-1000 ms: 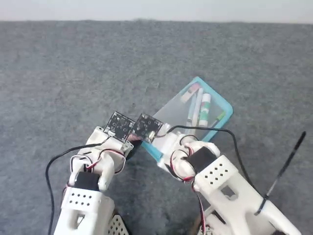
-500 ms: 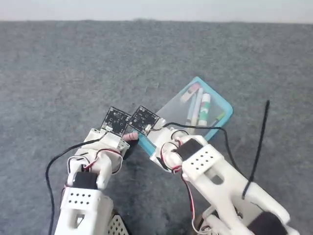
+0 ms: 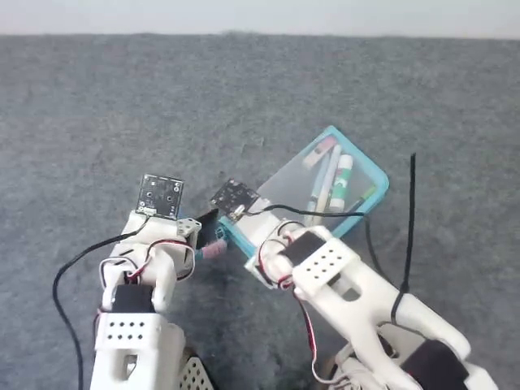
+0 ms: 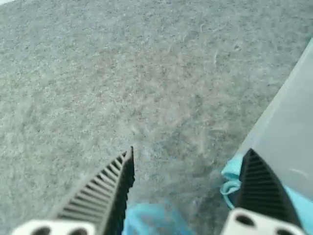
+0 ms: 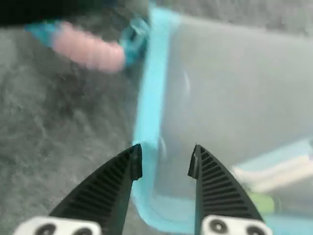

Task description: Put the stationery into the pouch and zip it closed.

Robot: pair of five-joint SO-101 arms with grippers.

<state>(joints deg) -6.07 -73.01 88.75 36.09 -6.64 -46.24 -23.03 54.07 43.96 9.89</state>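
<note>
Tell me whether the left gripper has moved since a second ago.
Yes. In the high view the left gripper has drawn left, away from the pouch.

Far side: open grey surface [image 3: 122,97], free for me to pass.
Right of centre: the pouch [image 3: 296,183] blocks my way, its blue edge between the jaws of my right gripper [image 5: 166,147].
Between my arms: tight; a pink tag [image 3: 213,248] lies there, just beside my left gripper [image 4: 190,155].
</note>
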